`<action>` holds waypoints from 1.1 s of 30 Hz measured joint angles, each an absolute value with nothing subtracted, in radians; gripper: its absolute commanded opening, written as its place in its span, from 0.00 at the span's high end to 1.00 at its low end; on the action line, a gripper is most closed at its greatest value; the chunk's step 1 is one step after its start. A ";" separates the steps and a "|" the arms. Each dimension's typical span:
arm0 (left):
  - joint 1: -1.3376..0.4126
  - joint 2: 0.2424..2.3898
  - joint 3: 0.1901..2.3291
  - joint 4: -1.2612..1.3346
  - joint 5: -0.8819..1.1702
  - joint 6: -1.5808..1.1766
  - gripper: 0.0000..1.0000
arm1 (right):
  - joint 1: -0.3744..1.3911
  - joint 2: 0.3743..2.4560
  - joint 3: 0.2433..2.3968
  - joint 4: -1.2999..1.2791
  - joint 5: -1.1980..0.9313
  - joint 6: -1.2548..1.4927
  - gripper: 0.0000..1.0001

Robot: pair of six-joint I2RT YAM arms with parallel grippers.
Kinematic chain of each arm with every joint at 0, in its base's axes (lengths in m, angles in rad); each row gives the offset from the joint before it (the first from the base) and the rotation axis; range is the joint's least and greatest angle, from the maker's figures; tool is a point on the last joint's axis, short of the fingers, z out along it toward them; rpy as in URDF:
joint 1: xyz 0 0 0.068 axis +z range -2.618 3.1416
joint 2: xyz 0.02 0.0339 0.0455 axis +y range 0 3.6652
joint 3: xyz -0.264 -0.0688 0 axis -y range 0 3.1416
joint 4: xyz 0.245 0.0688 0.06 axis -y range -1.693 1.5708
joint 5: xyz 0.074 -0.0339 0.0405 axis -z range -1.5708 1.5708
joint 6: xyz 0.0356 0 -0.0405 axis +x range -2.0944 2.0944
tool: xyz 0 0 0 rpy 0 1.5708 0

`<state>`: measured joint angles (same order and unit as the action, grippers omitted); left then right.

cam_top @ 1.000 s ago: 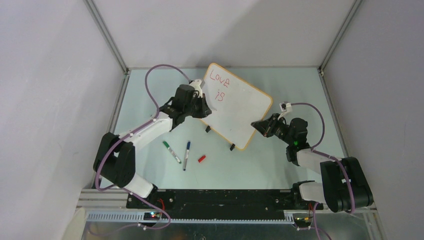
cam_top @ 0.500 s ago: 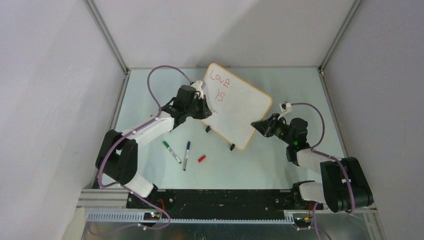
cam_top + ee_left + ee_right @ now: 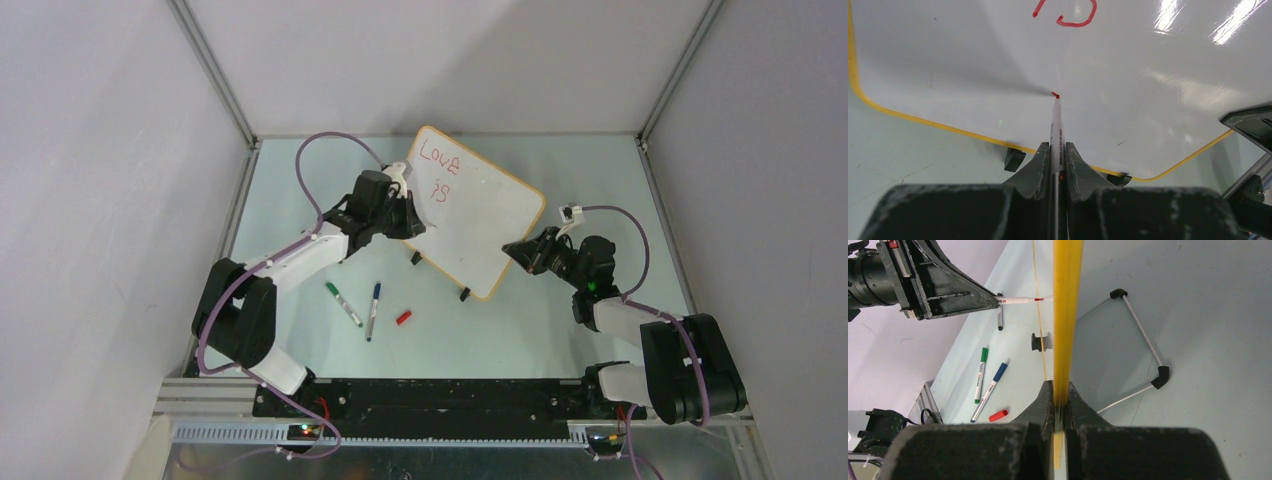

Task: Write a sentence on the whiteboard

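The whiteboard (image 3: 478,222) stands tilted at mid table, its yellow-orange frame seen edge-on in the right wrist view (image 3: 1067,315). Red words of the sentence, "Love" (image 3: 438,154) over "is" (image 3: 441,190), sit near its top; the underside of "is" (image 3: 1075,14) shows in the left wrist view. My left gripper (image 3: 408,222) (image 3: 1057,152) is shut on a red marker (image 3: 1056,127), whose tip meets the board (image 3: 1148,65) below "is", at a small red mark. My right gripper (image 3: 515,248) (image 3: 1060,392) is shut on the board's right edge.
A green marker (image 3: 343,303) (image 3: 980,374), a blue marker (image 3: 373,310) (image 3: 991,389) and a red cap (image 3: 403,317) (image 3: 998,415) lie in front of the board. Black clip feet (image 3: 464,294) (image 3: 1014,159) hold its lower edge. A wire stand (image 3: 1143,335) lies behind it.
The left arm's lower links have edged slightly to the right. The board, the writing and the right gripper look the same.
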<state>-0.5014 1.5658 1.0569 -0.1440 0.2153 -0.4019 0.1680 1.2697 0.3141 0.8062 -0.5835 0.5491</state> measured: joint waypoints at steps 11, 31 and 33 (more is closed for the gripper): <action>-0.504 1.567 1.057 -0.144 0.241 -0.403 1.00 | 0.168 1.272 0.314 0.809 -0.584 0.549 1.00; -0.500 1.578 1.075 -0.143 0.277 -0.408 1.00 | 0.168 1.272 0.314 0.809 -0.584 0.549 1.00; -0.499 1.578 1.076 -0.142 0.277 -0.410 1.00 | 0.168 1.272 0.314 0.809 -0.584 0.549 1.00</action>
<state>-0.4992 1.5776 1.0756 -0.1421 0.2771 -0.4099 0.1680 1.2716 0.3141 0.8093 -0.5838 0.5491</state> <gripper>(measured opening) 0.152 0.047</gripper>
